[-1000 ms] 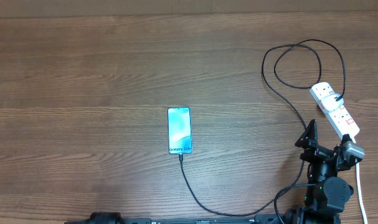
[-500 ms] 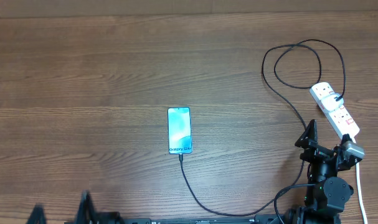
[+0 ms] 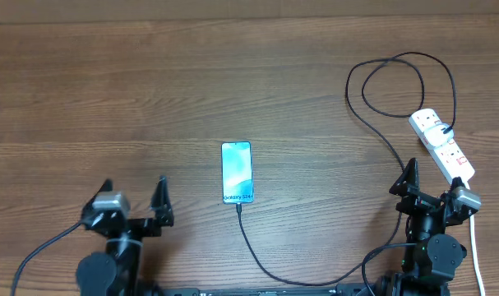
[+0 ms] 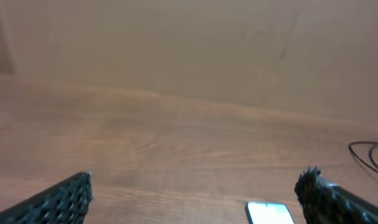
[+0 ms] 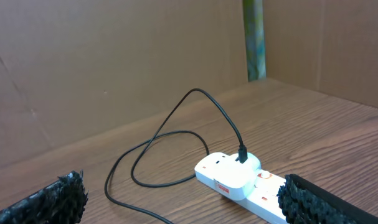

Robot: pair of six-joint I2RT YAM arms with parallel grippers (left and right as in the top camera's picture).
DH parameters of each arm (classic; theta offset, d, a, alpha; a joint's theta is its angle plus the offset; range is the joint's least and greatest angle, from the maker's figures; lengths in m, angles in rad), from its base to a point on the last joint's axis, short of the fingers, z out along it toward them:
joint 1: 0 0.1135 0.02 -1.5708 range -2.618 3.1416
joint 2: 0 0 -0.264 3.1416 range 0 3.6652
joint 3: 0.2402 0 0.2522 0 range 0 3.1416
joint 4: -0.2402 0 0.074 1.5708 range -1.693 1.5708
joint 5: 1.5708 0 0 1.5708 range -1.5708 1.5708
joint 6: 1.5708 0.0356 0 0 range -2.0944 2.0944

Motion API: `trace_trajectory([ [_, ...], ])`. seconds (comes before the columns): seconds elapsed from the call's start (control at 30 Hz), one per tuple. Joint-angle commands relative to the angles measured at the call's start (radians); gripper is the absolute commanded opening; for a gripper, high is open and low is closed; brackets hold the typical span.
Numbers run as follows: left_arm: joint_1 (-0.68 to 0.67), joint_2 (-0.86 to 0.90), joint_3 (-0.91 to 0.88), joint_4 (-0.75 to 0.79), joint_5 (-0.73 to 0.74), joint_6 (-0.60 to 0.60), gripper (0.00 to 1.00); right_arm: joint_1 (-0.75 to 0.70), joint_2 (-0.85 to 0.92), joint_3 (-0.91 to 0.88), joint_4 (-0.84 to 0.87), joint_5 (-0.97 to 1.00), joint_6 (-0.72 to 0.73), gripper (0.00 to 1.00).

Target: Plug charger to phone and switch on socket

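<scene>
Landmark = phone (image 3: 237,173), lying flat, screen up and lit, on the table (image 3: 109,99)

- Charger (image 3: 257,255): black cable runs from the phone's near short edge, sweeps toward the robot and off to the right of the phone, then loops on the far side before dropping into the socket (image 3: 443,145). Tip sits right at the phone's port edge. Can't tell from overhead whether it's fully seated or just touching
- Socket: well to the right of the phone, slightly farther back, angled. Red switches visible; on/off not readable in either view
- Left gripper (image 3: 132,199): near-left of the phone, apart from it, jaws spread wide, nothing between them. Wrist cam shows table, back wall, a bit of black cable at right plus the phone's top end low in frame
- Right gripper (image 3: 434,185): far right of the phone, just short of the socket's near end, jaws wide, empty

Judgement: plug-in step looks done or nearly so; switch press prob still to do, right arm best placed for it

Risks:
1. Tip only half in → any tug on the cable pops it out
2. Right arm heading for a switch may snag the loop beside the socket and drag the phone
3. Wide-open finger could hit two switches, or the wrong one
4. Socket is loose on the table, so a press at an angle may skid it instead of clicking
</scene>
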Motion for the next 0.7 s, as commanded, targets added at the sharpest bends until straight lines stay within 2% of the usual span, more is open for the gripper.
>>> trace_trajectory([
  [0.0, 0.004, -0.009, -0.124, 0.128, 0.065, 0.072, 0.99, -0.003, -0.010, -0.011, 0.005, -0.008, -0.012, 1.00],
  [0.2, 0.004, -0.010, -0.301, 0.394, 0.064, 0.072, 1.00, -0.003, -0.010, -0.011, 0.004, -0.008, -0.012, 1.00],
  [0.43, 0.007, -0.010, -0.306, 0.324, 0.016, 0.150, 1.00, -0.003, -0.010, -0.011, 0.005, -0.008, -0.012, 1.00],
  [0.67, 0.011, -0.010, -0.306, 0.319, -0.004, 0.204, 1.00, -0.003, -0.010, -0.011, 0.005, -0.008, -0.012, 1.00],
])
